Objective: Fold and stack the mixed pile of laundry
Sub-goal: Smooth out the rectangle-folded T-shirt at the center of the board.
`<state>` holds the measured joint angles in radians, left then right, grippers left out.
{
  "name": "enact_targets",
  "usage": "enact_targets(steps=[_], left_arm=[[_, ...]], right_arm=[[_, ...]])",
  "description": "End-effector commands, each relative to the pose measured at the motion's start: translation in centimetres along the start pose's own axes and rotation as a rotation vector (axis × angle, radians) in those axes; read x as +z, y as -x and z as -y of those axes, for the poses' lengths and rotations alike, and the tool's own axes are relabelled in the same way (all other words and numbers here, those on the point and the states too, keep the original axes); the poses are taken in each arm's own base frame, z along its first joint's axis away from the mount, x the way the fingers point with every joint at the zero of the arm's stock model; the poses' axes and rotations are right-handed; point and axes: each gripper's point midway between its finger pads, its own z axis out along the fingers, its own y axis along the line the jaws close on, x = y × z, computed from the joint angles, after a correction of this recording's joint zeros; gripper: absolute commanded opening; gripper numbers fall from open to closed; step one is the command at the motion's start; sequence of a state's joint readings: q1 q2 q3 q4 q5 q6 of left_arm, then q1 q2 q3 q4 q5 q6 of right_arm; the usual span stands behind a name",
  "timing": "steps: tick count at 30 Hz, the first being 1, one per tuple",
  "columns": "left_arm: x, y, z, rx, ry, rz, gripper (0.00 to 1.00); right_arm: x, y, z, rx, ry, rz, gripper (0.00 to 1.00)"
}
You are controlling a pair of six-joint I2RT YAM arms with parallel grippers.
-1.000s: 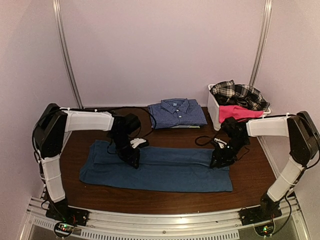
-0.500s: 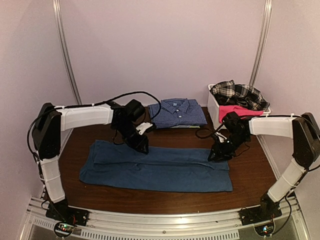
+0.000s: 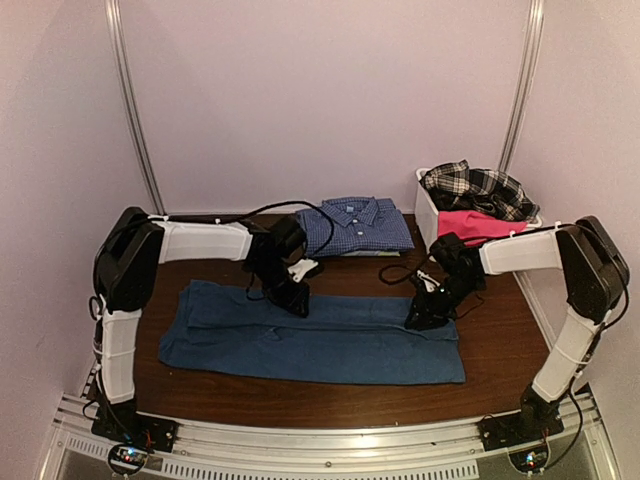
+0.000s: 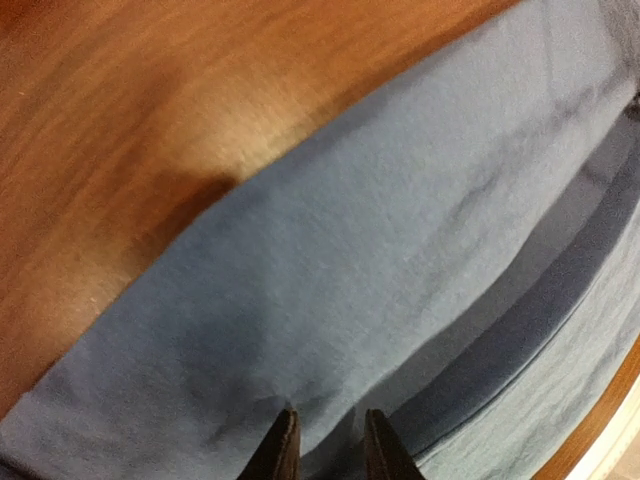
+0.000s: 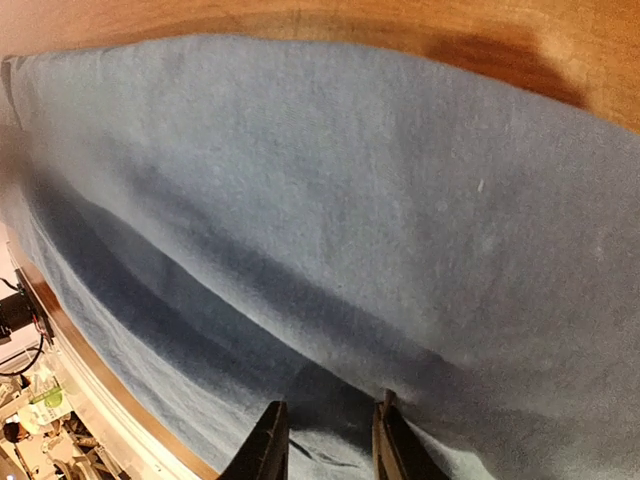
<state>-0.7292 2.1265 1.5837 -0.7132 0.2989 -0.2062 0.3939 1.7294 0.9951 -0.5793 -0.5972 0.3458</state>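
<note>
Here, brown table (image 3: 500,340) under blue T-shirt (image 3: 320,345), pale walls (image 3: 330,100)

The left gripper (image 3: 298,304) now sits farther right along the far fold of the plain dark blue cotton T-shirt (image 3: 330,350); the right gripper (image 3: 420,319) sits farther left, narrowing their gap.

Top cam: fixed high behind the arm bases (image 3: 130,432), angled down over the whole table (image 3: 500,345). Wrist cams look past the left gripper (image 4: 328,418) and right gripper (image 5: 330,405), close on the dark blue T-shirt (image 3: 320,340). All three share that shirt and bare wood beside it.
</note>
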Motion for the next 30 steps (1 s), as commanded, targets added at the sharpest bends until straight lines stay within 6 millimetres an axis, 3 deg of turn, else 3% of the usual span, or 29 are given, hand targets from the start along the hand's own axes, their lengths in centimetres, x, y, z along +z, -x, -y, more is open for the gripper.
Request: enact_targets(steps=[1,5,9,13,16,18,22,25,30], left_arm=[[-0.3,-2.3,2.4,0.121,-0.011,-0.048,0.24],[-1.2,-4.5,3.3,0.184,0.011,-0.073,0.23],[-2.4,-6.7,2.7,0.212,0.053,-0.114,0.24],[-4.7,-7.2,1.7,0.169,0.079,-0.081,0.26],[-8.6,-5.1,-1.6,-0.033,0.03,0.079,0.3],[-11.8,-4.1,-5.4,-0.182,0.045,0.194,0.35],[-16.8,-4.6,-13.1,-0.451,0.123,0.319,0.41],[-18.2,-6.1,-17.1,-0.556,0.182,0.323,0.41],[-16.8,-8.1,-19.8,-0.672,0.153,0.28,0.4]], right_arm=[[1.5,-1.4,1.1,-0.007,-0.014,-0.044,0.31],[1.9,-2.9,2.3,-0.004,-0.045,-0.076,0.31],[1.5,-3.7,2.5,-0.016,-0.054,-0.089,0.34],[0.3,-3.1,1.5,-0.066,-0.037,-0.059,0.36],[-1.1,-2.1,-0.2,-0.107,-0.001,-0.014,0.37],[-1.9,-1.4,-1.1,-0.125,0.013,0.009,0.38],[-3.1,0.6,-3.1,-0.143,0.052,0.066,0.39],[-3.5,2.4,-5.2,-0.15,0.095,0.102,0.39],[-2.7,5.7,-10.2,-0.178,0.181,0.139,0.4]])
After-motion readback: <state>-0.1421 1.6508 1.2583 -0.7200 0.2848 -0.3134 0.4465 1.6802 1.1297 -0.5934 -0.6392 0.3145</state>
